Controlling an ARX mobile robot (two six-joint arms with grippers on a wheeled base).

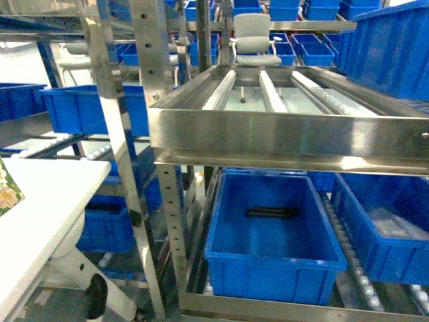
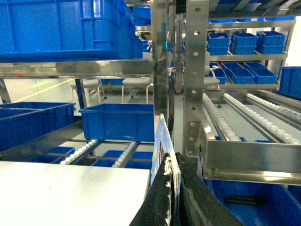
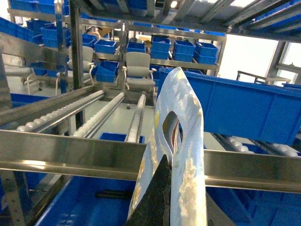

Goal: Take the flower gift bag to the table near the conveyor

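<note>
Left gripper: our left gripper (image 2: 175, 186), black and worn, has its two fingers pressed together on the thin pale-blue edge of the flower gift bag (image 2: 162, 143), seen edge-on in the left wrist view.
Right gripper: our right gripper (image 3: 165, 188) pinches the pale-blue glossy die-cut handle of the same bag (image 3: 181, 136); only one dark finger (image 3: 157, 197) shows plainly, tight against the sheet.
Bag position: we hold it upright in the air at both ends, in front of the steel racking. In the head view only a small corner with cream flowers on green (image 1: 8, 191) shows at the left edge, above the table.
Table: wide plain white tabletop (image 1: 40, 215) at lower left, just beside the racking.
Conveyor: stainless-steel framed racking with lanes of small white rollers (image 1: 268, 94), directly ahead of us.
Bin below: open blue plastic bin (image 1: 268, 231) under the roller lanes, with a black bar-shaped object (image 1: 271, 213) lying inside.
Background: grey office chair (image 1: 255, 40); stacked blue bins (image 3: 181, 49) on far shelves.
Writing: we can read no brand, label or lettering anywhere.
</note>
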